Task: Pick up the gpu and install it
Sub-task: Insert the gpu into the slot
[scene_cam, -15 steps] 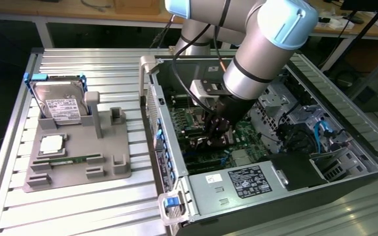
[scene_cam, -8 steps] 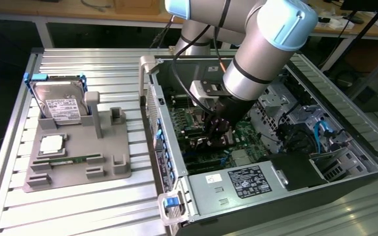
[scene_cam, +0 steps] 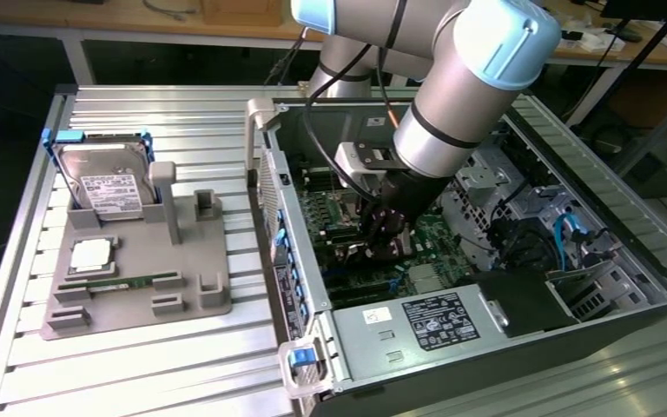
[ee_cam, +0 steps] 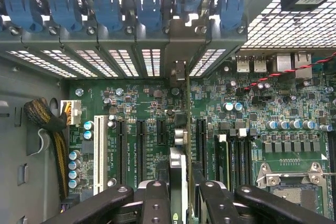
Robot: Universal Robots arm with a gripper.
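Here we are inside the open computer case, which lies on its side on the ribbed metal worktop, and the arm is reaching right down into it. The end effector is low over the green motherboard, and from the wrist view it is clenched on the graphics card. The card is seen edge-on, a thin strip running up the middle, with a black finger pressed against each side. It stands upright over the motherboard, among the long black expansion slots and well apart from the white slot. Its metal end reaches toward the back wall of the case, just under the row of blue clips and the perforated slot covers. Whether its lower edge sits in a slot or just above it, I cannot tell. The bare processor socket lies off to one side of the card. On the exterior view's left, outside the case, a grey holder tray rests on the worktop. It carries a silver hard drive propped up at its far end, a square processor chip below that, and a narrow green memory stick lying flat. Nearest the camera, the power supply with its white labels sits in the case's near corner.
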